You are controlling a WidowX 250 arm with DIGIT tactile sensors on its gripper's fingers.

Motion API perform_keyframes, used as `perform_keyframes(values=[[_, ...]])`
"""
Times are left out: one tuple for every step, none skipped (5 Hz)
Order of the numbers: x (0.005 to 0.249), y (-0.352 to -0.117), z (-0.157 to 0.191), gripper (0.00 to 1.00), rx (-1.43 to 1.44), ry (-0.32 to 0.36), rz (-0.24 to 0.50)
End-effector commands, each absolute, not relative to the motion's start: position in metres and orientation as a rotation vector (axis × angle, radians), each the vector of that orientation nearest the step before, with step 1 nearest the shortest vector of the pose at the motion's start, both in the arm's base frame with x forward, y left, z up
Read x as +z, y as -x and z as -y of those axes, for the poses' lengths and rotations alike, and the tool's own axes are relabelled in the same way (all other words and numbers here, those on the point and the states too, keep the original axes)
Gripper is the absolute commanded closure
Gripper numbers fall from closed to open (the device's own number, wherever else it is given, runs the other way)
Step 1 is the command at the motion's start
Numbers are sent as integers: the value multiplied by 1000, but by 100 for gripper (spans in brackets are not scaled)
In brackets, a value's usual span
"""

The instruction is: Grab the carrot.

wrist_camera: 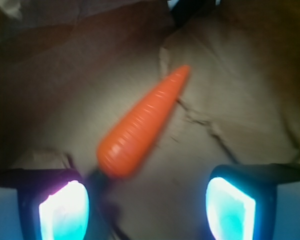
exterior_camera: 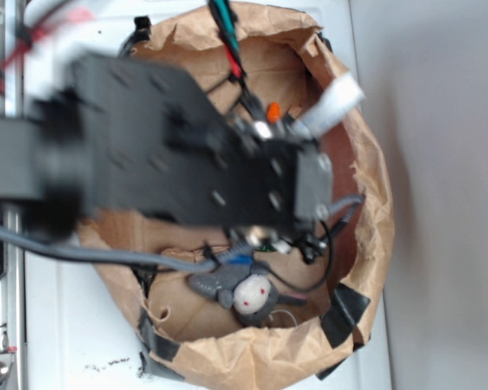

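The carrot lies on crumpled brown paper in the wrist view, bright orange and tapered, its tip pointing up-right and its dark green stem near the left finger. My gripper is open, its two glowing pads wide apart, with the carrot's thick end just ahead of the gap and left of its middle. Nothing sits between the pads. In the exterior view the black arm covers the carrot except for a small orange spot; the gripper itself is hidden there.
A brown paper bag with rolled-down walls and black tape surrounds the workspace. A small grey-and-white plush animal lies on its floor at the front. Grey and black cables trail from the arm. White surface lies outside the bag.
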State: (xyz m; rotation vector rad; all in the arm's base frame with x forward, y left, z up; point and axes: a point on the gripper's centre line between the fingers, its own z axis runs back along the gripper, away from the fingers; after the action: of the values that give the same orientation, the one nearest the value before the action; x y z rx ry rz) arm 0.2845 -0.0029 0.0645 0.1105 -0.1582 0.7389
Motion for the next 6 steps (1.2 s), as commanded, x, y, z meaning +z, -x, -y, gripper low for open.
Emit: perform_keyframes(values=[[56,-325,1,0,806,-49,280],[46,-341,-8,0,847,-44,277],[29,-351,-11,0,842,-119,236],[28,-346,-13,100,840,-146,266],[39,-337,-13,100,836,-167,301],[60,-324,-16,100,829,-119,326]])
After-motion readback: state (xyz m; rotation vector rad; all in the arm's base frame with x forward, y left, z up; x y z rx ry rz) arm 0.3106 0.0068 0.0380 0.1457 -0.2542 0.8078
